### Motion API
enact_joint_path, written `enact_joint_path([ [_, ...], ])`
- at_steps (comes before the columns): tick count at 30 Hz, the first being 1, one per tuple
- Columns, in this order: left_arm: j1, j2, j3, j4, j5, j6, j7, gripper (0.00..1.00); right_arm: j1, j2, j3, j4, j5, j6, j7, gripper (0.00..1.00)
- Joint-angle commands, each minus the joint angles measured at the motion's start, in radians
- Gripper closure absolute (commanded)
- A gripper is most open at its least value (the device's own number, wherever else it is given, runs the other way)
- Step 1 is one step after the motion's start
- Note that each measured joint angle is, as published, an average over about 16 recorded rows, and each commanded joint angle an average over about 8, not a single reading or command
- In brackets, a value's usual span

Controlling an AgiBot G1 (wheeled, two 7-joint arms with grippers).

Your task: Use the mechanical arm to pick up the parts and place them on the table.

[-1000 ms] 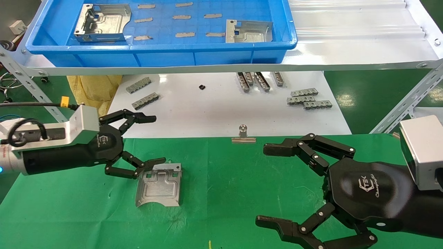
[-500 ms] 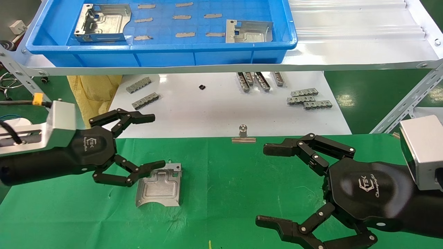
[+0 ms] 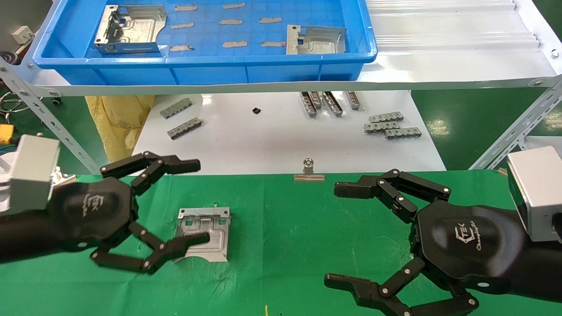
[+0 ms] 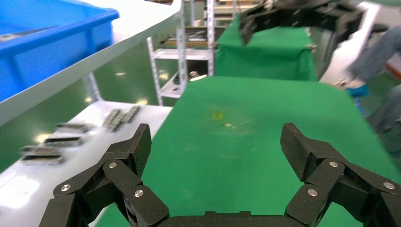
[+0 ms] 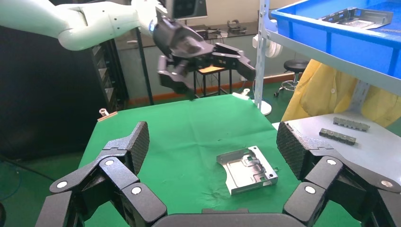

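Note:
One silvery part (image 3: pixel 206 226) lies flat on the green table (image 3: pixel 285 219), also seen in the right wrist view (image 5: pixel 248 169). My left gripper (image 3: pixel 197 202) hangs open and empty above the table's left side; its lower finger overlaps the part's near left corner in the head view. The right wrist view shows this left gripper (image 5: pixel 203 59) well above the cloth. Only green cloth lies between its fingers in the left wrist view (image 4: pixel 216 144). My right gripper (image 3: pixel 336 235) rests open and empty over the right side. Two more parts (image 3: pixel 129 28) (image 3: pixel 314 39) lie in the blue bin.
The blue bin (image 3: pixel 206 70) sits on a white shelf (image 3: pixel 439 66) above and behind the table. Below it a white board (image 3: pixel 285 136) carries several grey slotted bars (image 3: pixel 390 125). A binder clip (image 3: pixel 309 171) grips the cloth's far edge. A yellow bag (image 3: pixel 118 114) hangs at left.
My left gripper has drawn back to the left and nearer to me, still open. The part on the cloth stays where it was. The right arm has not moved.

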Motion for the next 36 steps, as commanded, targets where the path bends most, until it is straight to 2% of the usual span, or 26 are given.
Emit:
enact_joint_path([
  [1, 0.022, -0.013, -0.011, -0.043, -0.018, -0.003, -0.031, 0.00, 0.000, 0.000, 0.000, 0.000, 0.000, 0.000, 0.000, 0.00],
  [9, 0.105, -0.064, -0.051, -0.206, -0.087, -0.013, -0.148, 0.00, 0.000, 0.000, 0.000, 0.000, 0.000, 0.000, 0.000, 0.00],
  [15, 0.135, -0.081, -0.066, -0.265, -0.113, -0.016, -0.180, 0.00, 0.000, 0.000, 0.000, 0.000, 0.000, 0.000, 0.000, 0.00],
  [36, 0.118, -0.072, -0.058, -0.231, -0.099, -0.016, -0.164, 0.00, 0.000, 0.000, 0.000, 0.000, 0.000, 0.000, 0.000, 0.00],
])
